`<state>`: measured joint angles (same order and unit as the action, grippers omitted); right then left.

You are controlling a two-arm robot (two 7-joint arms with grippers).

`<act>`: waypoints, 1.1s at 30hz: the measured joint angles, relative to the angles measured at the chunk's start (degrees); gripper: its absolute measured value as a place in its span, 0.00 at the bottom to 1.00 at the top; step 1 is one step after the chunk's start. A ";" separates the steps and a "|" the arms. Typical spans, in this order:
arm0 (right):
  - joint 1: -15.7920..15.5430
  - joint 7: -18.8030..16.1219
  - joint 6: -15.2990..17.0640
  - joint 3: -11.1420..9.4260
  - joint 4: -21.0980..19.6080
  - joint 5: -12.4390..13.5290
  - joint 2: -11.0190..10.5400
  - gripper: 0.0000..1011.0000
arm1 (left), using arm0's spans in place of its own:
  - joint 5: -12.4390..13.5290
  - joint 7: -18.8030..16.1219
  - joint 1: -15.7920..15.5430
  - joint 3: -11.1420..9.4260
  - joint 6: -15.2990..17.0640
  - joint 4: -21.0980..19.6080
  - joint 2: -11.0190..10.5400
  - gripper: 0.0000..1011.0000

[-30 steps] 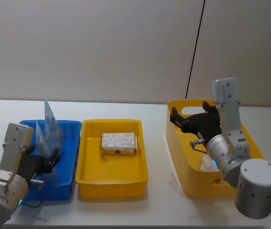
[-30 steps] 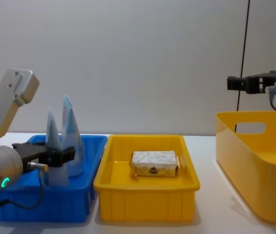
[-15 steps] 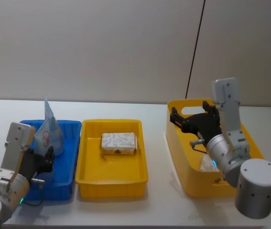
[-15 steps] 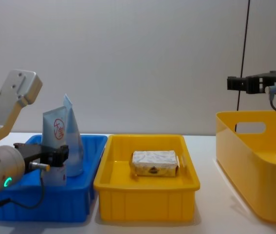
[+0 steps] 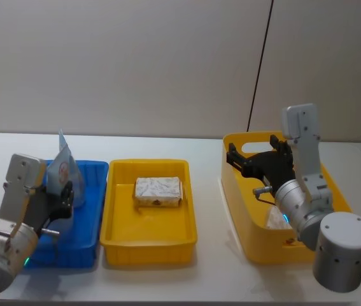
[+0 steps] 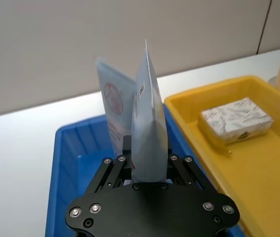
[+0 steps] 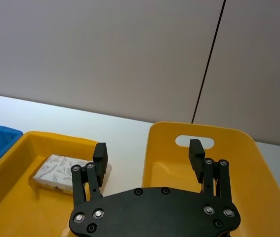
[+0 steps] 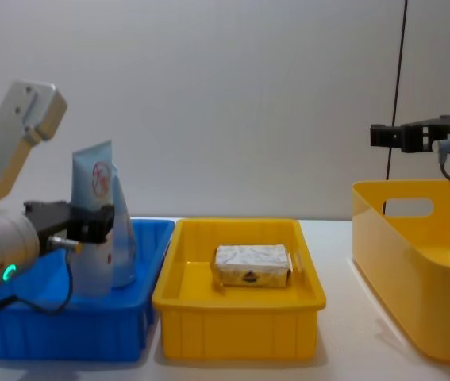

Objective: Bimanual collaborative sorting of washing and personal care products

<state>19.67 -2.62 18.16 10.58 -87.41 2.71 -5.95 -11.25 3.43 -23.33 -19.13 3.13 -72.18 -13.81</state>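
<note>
Left arm came up: the pale-blue refill pouch sits higher in chest view than half a second ago. A second ago it was low in the bin and edge-on to that camera; now its flat face and red logo point at it. My left gripper is clamped on the pouch's lower half, one finger on each face; left wrist view shows it edge-on between them. It hangs upright over the blue bin. I can't tell whether its base is fully off the floor, and it looks not yet above the rim.

The second pouch has not moved. It stands in the same bin just beside the held one; whether they touch, can't tell.

Nothing else changed. The wrapped block lies flat in the yellow tray, same spot. My right gripper hangs over the tall yellow bin with fingers apart and nothing between them, same pose as before. A white packet lies at that bin's bottom.

My read: the grasp held through the lift, so this is a pick, not a release. This pouch is leaving the blue bin, probably to be handed over or re-placed. Next step needs more height to clear the rim without knocking the neighbour. Pouch is soft, gripped low, top may flop.
</note>
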 joint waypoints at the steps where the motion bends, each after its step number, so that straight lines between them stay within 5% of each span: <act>1: 0.00 0.00 0.00 0.00 0.00 0.00 0.00 0.99 | 0.18 0.29 0.22 0.01 -0.37 -0.88 -0.26 0.27; 19: 0.00 0.00 0.00 0.00 0.00 0.00 0.00 0.99 | -0.64 8.27 1.39 -0.62 -3.43 -10.79 -3.15 0.27; 33: 0.00 0.00 0.00 0.00 0.00 0.00 0.00 0.99 | -2.04 15.04 -1.88 -2.87 -5.38 -11.74 -1.71 0.27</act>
<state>19.67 -2.62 18.16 10.58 -87.41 2.71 -5.95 -13.29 18.47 -25.21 -22.00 -2.25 -83.92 -15.52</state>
